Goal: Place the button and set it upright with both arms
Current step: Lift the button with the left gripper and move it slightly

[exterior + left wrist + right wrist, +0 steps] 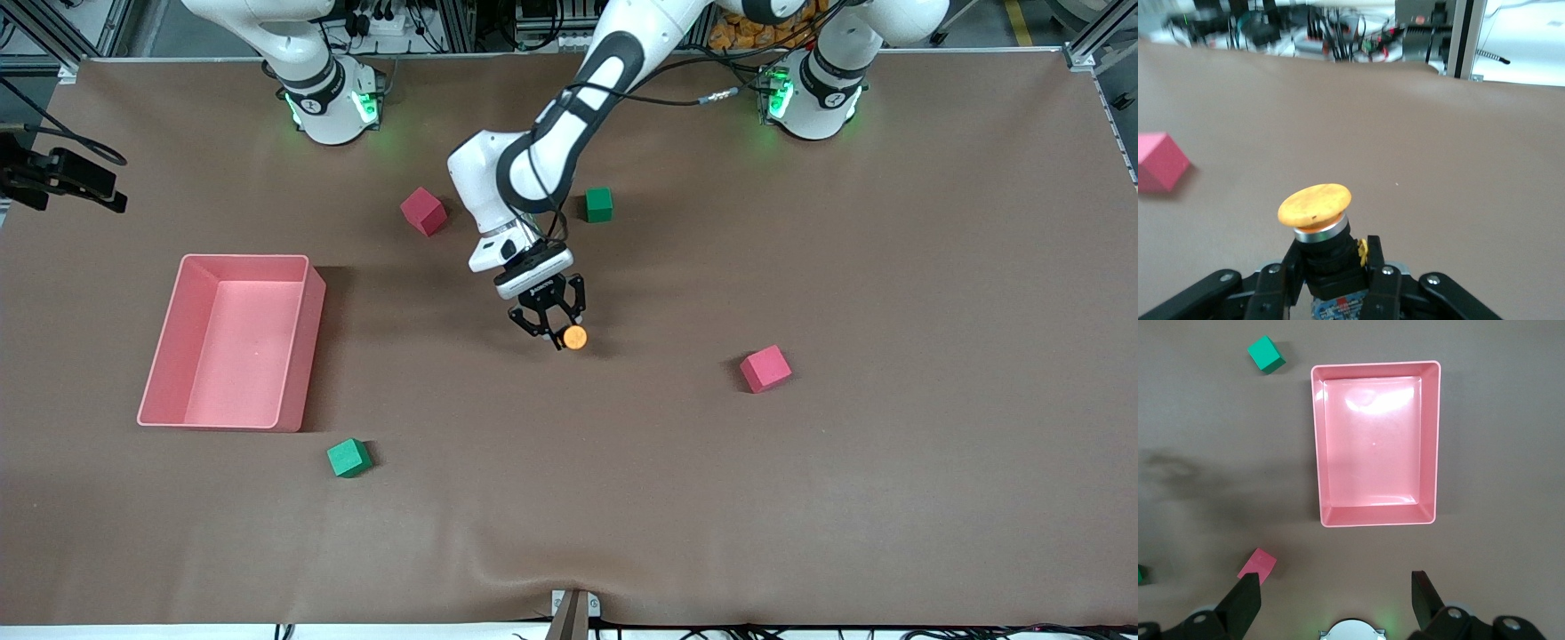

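The button [575, 337] has a round orange cap on a black body. My left gripper [558, 331] is shut on its black body and holds it low over the middle of the table. In the left wrist view the button [1315, 204] sticks out from between the fingers [1376, 273], cap outward and tilted. My right gripper [1335, 597] shows in the right wrist view and at the left edge of the front view, open and empty, high over the table beside the pink tray [1375, 367]. The right arm waits.
The pink tray [307, 293] lies toward the right arm's end. Red cubes [423, 211] [765, 368] and green cubes [599, 204] [348, 458] are scattered around the left gripper. One red cube [1161, 163] shows in the left wrist view.
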`<state>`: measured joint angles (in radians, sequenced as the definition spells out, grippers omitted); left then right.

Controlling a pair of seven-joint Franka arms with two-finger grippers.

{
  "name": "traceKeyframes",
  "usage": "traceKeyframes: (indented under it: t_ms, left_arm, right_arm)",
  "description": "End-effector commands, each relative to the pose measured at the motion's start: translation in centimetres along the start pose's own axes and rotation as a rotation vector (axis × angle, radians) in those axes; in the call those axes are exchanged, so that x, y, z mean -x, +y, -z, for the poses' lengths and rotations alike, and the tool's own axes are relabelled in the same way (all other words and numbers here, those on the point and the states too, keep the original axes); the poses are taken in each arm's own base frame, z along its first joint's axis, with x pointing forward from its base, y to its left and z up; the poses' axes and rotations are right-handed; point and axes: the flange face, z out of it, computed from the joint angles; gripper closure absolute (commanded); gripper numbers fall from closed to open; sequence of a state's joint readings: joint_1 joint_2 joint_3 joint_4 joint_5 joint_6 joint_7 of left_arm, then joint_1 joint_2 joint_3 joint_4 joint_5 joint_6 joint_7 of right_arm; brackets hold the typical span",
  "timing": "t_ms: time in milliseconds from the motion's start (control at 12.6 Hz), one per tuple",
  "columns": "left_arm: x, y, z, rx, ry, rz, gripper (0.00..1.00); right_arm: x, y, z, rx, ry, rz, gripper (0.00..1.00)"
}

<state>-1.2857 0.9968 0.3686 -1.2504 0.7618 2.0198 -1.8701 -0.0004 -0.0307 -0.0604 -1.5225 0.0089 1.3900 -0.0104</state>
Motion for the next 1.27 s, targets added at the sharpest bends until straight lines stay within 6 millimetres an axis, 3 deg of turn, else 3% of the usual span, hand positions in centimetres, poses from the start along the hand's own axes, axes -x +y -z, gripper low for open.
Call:
traceKeyframes:
  t_ms: [0,80,239,876,1195]
  left_arm:
    - [2.1,0.1,-0.5,-0.01,0.111,-0.049,1.0]
    - [2.2,0.0,-0.8,-0.019,0.121,-0.052,1.0]
    - [4.3,-0.4,-1.9,-0.035,0.178,-0.021,1.0]
    - [6.4,-0.6,-3.3,-0.04,0.266,-0.086,1.0]
    - [7.3,-0.8,-3.5,-0.046,0.262,-0.093,1.0]
  right_arm:
    - [0.5,0.3,0.8,0.014,0.011,-0.006,0.0]
    - [0.6,0.4,1.1,0.014,0.02,-0.007,0.0]
    - [1.0,0.3,1.8,0.013,0.045,-0.016,0.0]
    - [1.2,2.0,2.2,-0.002,0.058,-0.069,0.0]
    - [1.4,0.7,2.5,-0.002,0.067,-0.123,0.0]
